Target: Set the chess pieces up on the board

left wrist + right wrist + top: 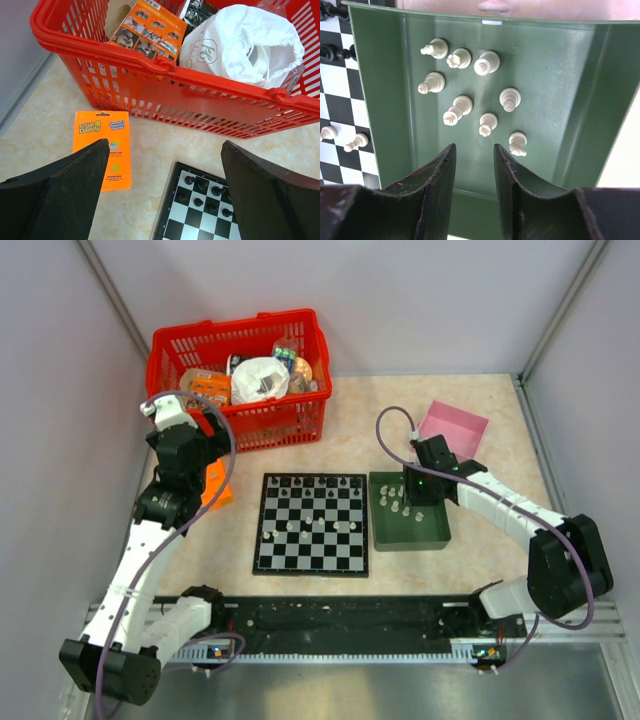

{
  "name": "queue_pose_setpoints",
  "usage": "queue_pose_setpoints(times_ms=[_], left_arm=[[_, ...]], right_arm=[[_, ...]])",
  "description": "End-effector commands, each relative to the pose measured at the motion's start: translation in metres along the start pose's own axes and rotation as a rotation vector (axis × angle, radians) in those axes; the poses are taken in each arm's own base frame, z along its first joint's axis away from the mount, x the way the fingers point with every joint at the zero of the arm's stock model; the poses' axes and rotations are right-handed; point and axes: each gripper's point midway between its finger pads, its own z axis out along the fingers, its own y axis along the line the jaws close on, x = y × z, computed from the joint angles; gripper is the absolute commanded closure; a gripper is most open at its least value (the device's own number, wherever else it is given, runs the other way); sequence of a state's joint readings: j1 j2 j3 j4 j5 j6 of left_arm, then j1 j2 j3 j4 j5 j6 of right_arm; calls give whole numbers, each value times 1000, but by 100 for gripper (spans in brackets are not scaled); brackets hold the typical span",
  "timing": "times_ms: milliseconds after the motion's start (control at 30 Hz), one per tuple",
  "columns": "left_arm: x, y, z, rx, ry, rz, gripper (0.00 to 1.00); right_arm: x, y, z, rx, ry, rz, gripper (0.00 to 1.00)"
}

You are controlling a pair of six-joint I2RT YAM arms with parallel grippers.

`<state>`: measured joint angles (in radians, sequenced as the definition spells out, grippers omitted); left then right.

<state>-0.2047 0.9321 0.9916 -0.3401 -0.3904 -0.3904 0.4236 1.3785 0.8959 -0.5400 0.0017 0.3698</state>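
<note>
While hovering over the green tray (560, 100) right of centre in the top view, parted only narrowly at the right gripper (474, 150), nothing between. Inside the tray, pale chess pieces (510, 98); others on the board (310, 569) at centre. Spread wide and empty at the left gripper (165, 150), upper left.

Eight pale white chess pieces (486, 62) are seen lying in a dark green rectangular tray (560, 75), beside a black-and-white checkered board (340, 95).

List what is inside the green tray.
Eight white chess pieces sit scattered on the floor of the green tray. The right pincer hides part of the near floor, so more could sit there.
</note>
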Motion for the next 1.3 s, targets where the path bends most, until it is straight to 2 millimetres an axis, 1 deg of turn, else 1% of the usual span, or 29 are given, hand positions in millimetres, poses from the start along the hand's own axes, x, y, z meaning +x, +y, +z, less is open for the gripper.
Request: queue_pose_setpoints(times_ms=[0,267,367,400,500,1200,1233,1267], left_arm=[[-9,-1,4,0,-44,-10,1],[-11,2,2,-7,-54,-12,1],[-11,3,1,-15,-57,-12,1],[-11,3,1,-13,-56,-12,1],[-9,3,2,-15,-52,-10,1],[-14,6,-2,-24,-66,-12,1],[-14,6,-2,-23,-68,-12,1],[-14,6,-1,-25,-67,-10,1]], right_arm=[[3,8,8,-27,21,-10,64],[6,5,21,-1,40,-10,65],[5,7,24,-4,37,-11,68],[4,3,25,19,29,-11,68],[3,1,28,30,25,-12,68],[8,-2,37,41,49,-27,71],[9,-2,37,41,52,-26,71],[10,-1,38,39,54,-25,74]])
